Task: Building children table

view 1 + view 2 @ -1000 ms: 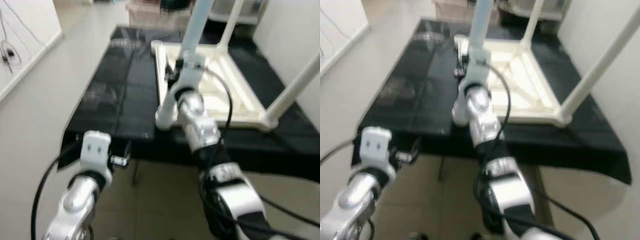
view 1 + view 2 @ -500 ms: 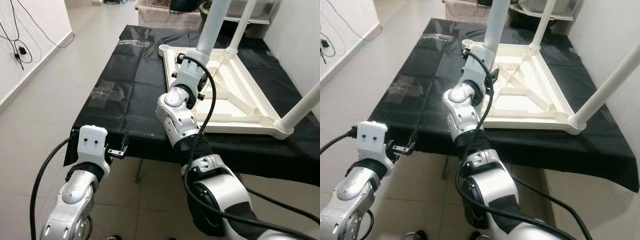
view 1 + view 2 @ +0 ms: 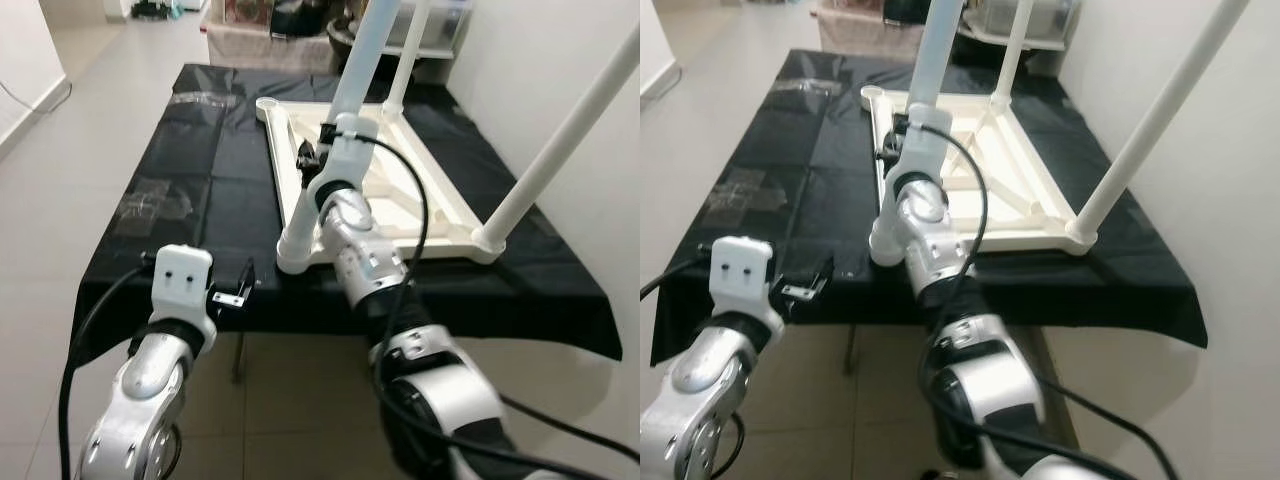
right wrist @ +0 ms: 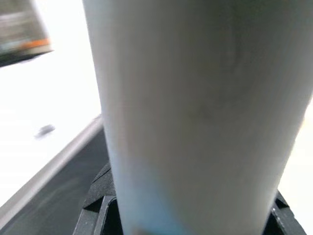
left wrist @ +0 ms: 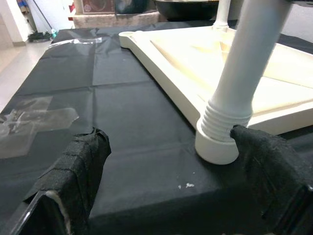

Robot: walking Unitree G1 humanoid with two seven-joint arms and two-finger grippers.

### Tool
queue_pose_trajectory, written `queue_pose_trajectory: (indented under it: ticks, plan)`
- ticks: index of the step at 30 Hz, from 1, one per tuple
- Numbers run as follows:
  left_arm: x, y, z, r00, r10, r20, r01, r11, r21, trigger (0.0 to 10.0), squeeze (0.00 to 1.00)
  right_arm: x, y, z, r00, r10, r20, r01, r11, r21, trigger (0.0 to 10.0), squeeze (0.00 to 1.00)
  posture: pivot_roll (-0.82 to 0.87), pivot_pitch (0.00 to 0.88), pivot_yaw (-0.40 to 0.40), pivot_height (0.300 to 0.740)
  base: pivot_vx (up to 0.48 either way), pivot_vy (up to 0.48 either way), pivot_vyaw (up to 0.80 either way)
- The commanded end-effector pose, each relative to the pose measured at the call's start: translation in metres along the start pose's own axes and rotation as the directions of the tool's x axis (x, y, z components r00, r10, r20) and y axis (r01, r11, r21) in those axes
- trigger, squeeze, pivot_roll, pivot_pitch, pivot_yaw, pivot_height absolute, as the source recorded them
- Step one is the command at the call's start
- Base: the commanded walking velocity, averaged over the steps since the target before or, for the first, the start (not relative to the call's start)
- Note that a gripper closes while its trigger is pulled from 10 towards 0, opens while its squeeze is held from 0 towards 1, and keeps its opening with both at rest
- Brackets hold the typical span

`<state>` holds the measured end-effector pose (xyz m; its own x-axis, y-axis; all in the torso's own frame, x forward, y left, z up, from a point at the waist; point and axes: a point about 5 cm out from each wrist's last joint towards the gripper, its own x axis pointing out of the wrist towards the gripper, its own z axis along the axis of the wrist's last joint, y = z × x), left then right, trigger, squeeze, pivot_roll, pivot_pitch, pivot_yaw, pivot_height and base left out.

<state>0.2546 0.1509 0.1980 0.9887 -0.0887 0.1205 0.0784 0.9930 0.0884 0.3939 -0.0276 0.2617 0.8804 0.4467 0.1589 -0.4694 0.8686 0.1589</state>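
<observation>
Three legs stand in the upturned tabletop (image 3: 300,170) on the bench (image 3: 180,200), its far-left socket (image 3: 268,103) unfilled; the right hand (image 3: 322,150) grips a leg (image 3: 362,60), the left hand (image 3: 240,285) waits open at the near edge.

You get even, bright indoor light in both eye views, and they are slightly blurred. The black cloth on the desk (image 3: 230,170) gives soft glare, strongest on the clear tape patches (image 3: 145,205). The white table frame (image 3: 440,215) is nearly overexposed, so its ribs look pale. Under the desk the floor (image 3: 290,390) holds a soft shadow. Straight lines bend a little near the picture edges. In the left wrist view the far part is sharp, but the near black fingers (image 5: 78,171) are soft. In the right wrist view the white leg (image 4: 195,112) is very close, blurred, and the background is washed out to white.
</observation>
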Motion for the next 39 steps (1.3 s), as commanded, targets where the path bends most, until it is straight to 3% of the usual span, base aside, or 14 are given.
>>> queue_pose_trajectory:
  ticks: [1,7,11,13,14,15,17,18,20,23,27,34,37,39]
  plan:
    - [-0.001,-0.002,-0.002,1.000,-0.005,-0.009,0.005,1.000,0.003,10.0,0.00,-0.009,0.011,-0.056,0.960,0.155,-0.231,-0.133,0.985,0.107,10.0,0.00,0.10,0.166,-0.105,0.740,0.000,0.000,0.00]
    - [-0.003,-0.001,0.001,1.000,-0.006,-0.005,0.006,1.000,0.005,10.0,0.00,-0.012,0.012,-0.057,0.872,0.404,-0.277,-0.402,0.913,0.069,10.0,0.00,0.11,0.193,-0.114,0.740,0.000,0.000,0.00]
    - [-0.008,-0.004,0.003,1.000,-0.008,-0.007,0.009,1.000,0.002,10.0,0.00,-0.013,0.021,-0.046,0.761,0.602,-0.242,-0.601,0.794,0.089,10.0,0.00,0.12,0.209,-0.122,0.740,0.000,0.000,0.00]
    - [-0.008,-0.004,0.003,1.000,-0.009,-0.007,0.009,1.000,0.002,10.0,0.00,-0.014,0.021,-0.046,0.749,0.618,-0.238,-0.615,0.783,0.095,10.0,0.00,0.12,0.209,-0.122,0.740,0.000,0.000,0.00]
    - [-0.010,-0.005,0.005,1.000,-0.011,-0.005,0.011,1.000,0.001,10.0,0.00,-0.016,0.022,-0.044,0.690,0.685,-0.234,-0.684,0.723,0.099,10.0,0.00,0.13,0.243,-0.140,0.740,0.000,0.000,0.00]
    - [-0.010,-0.005,0.005,1.000,-0.011,-0.005,0.011,1.000,0.001,10.0,0.00,-0.016,0.022,-0.044,0.690,0.685,-0.234,-0.684,0.723,0.099,10.0,0.00,0.13,0.243,-0.140,0.740,0.000,0.000,0.00]
    - [-0.013,-0.007,0.007,1.000,-0.015,-0.005,0.015,1.000,0.000,10.0,0.00,-0.021,0.024,-0.041,0.572,0.789,-0.225,-0.791,0.603,0.104,10.0,0.00,0.13,0.253,-0.143,0.740,0.000,0.000,0.00]
    - [-0.016,-0.008,0.008,1.000,-0.019,-0.009,0.019,1.000,-0.002,10.0,0.00,-0.025,0.027,-0.040,0.477,0.850,-0.224,-0.847,0.512,0.140,10.0,0.00,0.14,0.276,-0.146,0.740,0.000,0.000,0.00]
    - [-0.019,-0.010,0.008,1.000,-0.025,-0.015,0.025,1.000,-0.006,10.0,0.00,-0.029,0.030,-0.039,0.363,0.905,-0.221,-0.895,0.405,0.187,10.0,0.00,0.14,0.287,-0.149,0.740,0.000,0.000,0.00]
    - [-0.020,-0.010,0.008,0.999,-0.027,-0.018,0.027,1.000,-0.008,10.0,0.00,-0.030,0.031,-0.039,0.323,0.920,-0.222,-0.908,0.367,0.203,10.0,0.00,0.14,0.287,-0.149,0.740,0.000,0.000,0.00]
    - [-0.024,-0.014,0.013,0.999,-0.036,-0.018,0.036,0.999,-0.014,10.0,0.00,-0.034,0.040,-0.040,0.166,0.935,-0.314,-0.959,0.227,0.169,10.0,0.00,0.16,0.321,-0.161,0.740,0.000,0.000,0.00]
    - [-0.027,-0.016,0.014,0.999,-0.037,-0.022,0.036,0.999,-0.017,10.0,0.00,-0.034,0.043,-0.040,0.125,0.926,-0.355,-0.971,0.188,0.150,10.0,0.00,0.15,0.325,-0.160,0.740,0.000,0.000,0.00]
    - [-0.031,-0.023,0.016,0.998,-0.054,-0.032,0.053,0.998,-0.037,10.0,0.00,-0.038,0.046,-0.041,0.036,0.923,-0.384,-0.983,0.101,0.151,10.0,0.00,0.17,0.340,-0.166,0.740,0.000,0.000,0.00]
    - [-0.031,-0.024,0.015,0.998,-0.059,-0.035,0.057,0.998,-0.039,10.0,0.00,-0.038,0.047,-0.041,0.028,0.918,-0.396,-0.985,0.093,0.146,10.0,0.00,0.17,0.340,-0.166,0.740,0.000,0.000,0.00]
